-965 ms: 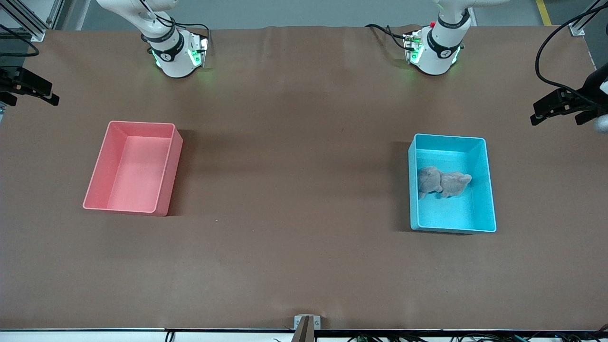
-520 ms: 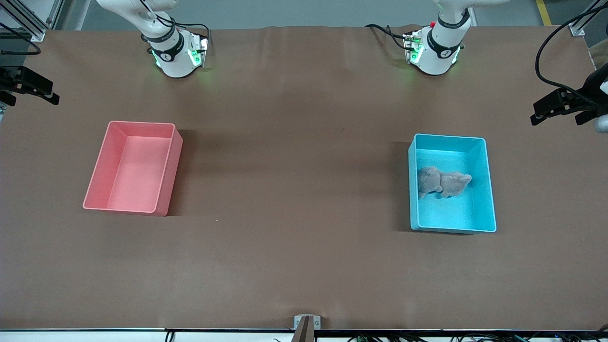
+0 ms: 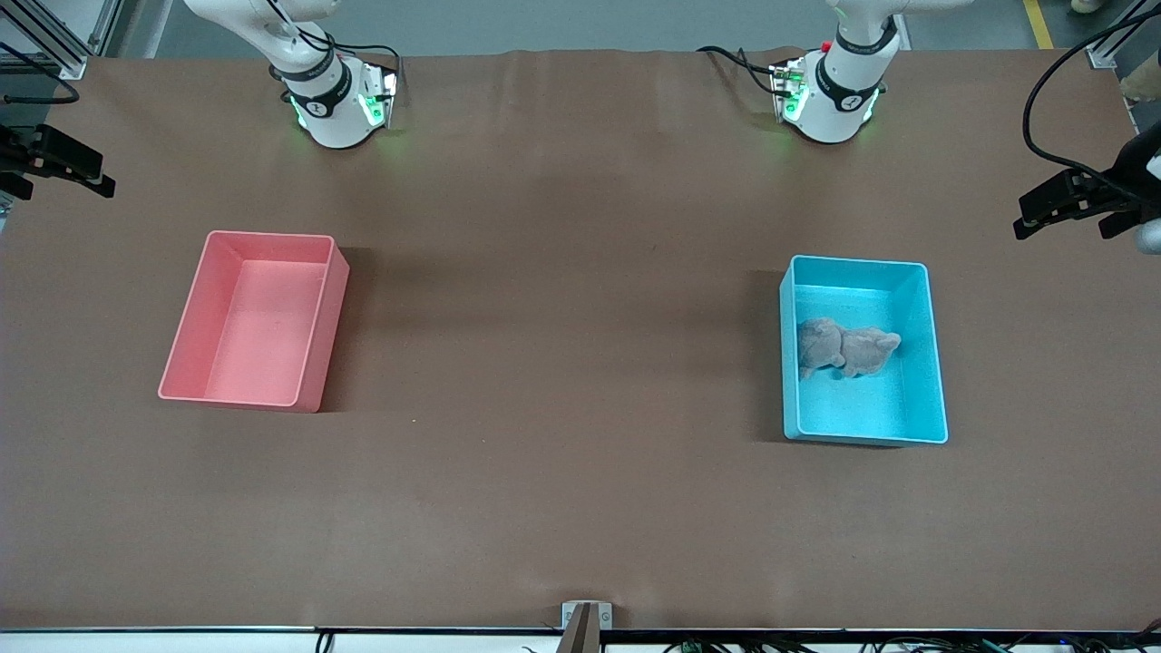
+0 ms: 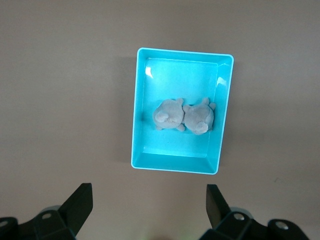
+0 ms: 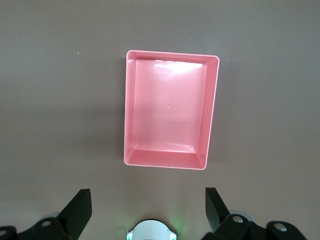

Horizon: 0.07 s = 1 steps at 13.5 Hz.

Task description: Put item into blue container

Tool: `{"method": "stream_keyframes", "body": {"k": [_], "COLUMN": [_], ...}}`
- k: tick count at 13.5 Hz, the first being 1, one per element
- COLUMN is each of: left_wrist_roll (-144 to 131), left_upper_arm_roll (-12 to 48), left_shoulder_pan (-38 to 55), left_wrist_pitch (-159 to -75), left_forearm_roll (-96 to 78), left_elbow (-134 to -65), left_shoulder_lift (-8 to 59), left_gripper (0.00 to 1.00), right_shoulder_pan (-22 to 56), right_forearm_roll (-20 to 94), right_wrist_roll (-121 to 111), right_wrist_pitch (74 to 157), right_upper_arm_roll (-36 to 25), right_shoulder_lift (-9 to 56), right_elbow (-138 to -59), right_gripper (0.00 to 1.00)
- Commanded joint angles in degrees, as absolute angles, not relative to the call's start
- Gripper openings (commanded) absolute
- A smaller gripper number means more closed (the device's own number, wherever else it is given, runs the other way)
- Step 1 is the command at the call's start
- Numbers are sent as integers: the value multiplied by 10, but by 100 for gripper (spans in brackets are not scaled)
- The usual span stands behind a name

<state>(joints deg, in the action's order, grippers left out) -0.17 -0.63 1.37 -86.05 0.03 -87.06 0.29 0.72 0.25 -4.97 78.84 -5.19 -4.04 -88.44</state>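
Note:
The light blue container [image 3: 857, 261] stands toward the left arm's end of the table. A grey plush item [image 3: 845, 347] lies inside it, against the wall that faces the table's middle. In the left wrist view the blue container [image 4: 185, 51] and the plush item [image 4: 183, 116] show from high above. My left gripper [image 4: 148, 192] hangs open and empty over bare table beside the container. My right gripper [image 5: 147, 194] is also open and empty, high over the table between its own base and the pink bin. Both grippers show in the front view.
An empty pink bin [image 3: 270, 236] of the same shape sits toward the right arm's end of the table; it also shows in the right wrist view [image 5: 172, 53]. My black grippers with cables [image 3: 1075, 201] [image 3: 59, 163] hang at both table ends. Brown table [image 3: 562, 363] lies between the bins.

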Motion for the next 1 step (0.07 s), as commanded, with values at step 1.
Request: {"method": "stream_keyframes", "body": {"k": [1], "left_wrist_roll": [-10], "left_upper_arm_roll": [-9], "left_shoulder_pan": [17], "left_wrist_pitch": [-859], "left_forearm_roll": [-10], "left_elbow": [-861], "left_shoulder_lift": [6], "left_gripper": [100], "right_shoulder_pan": [10], "right_forearm_roll": [3], "right_wrist_roll": [-50], "right_wrist_pitch": [785], "right_upper_arm_roll": [-53], "right_shoulder_lift": [-55], "right_elbow": [-894], "right_gripper": [100]}}
